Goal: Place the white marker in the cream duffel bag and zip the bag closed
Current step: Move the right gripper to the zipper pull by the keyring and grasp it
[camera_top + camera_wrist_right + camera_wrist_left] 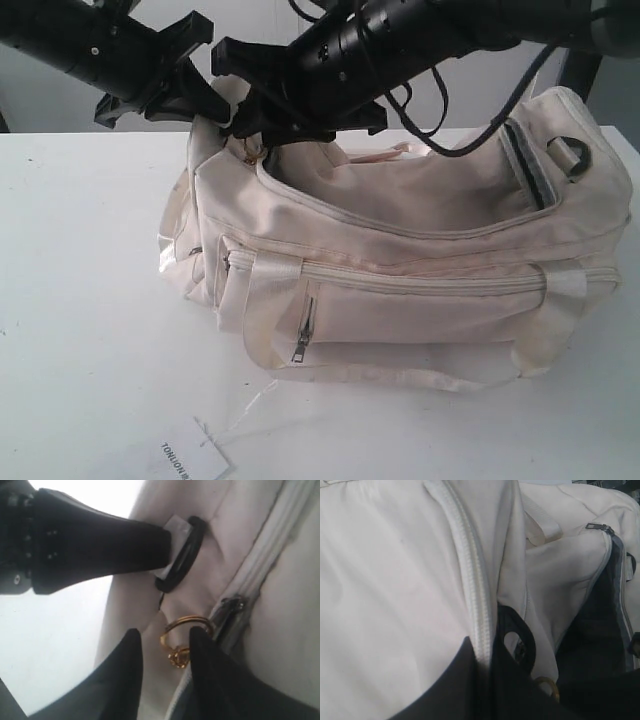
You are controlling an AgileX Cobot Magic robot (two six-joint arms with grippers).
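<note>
The cream duffel bag (400, 290) lies on the white table with its top zipper open along most of its length. No white marker shows in any view. My left gripper (484, 630) is shut on the bag's zipper edge (470, 580) at its left end, beside a black buckle (522, 642). Over the same end, my right gripper (166, 635) stands open. The gold ring (185, 621) of the zipper pull (232, 605) lies just beyond its fingertips. In the exterior view both grippers (190, 95) (260, 125) crowd the bag's upper left corner.
A white paper tag (190, 462) printed TONLION lies on the table (80, 300) in front of the bag, tied to it by a thin string. A front zip pocket (303, 335) faces the camera. Black cables (440, 110) hang from the right arm over the bag.
</note>
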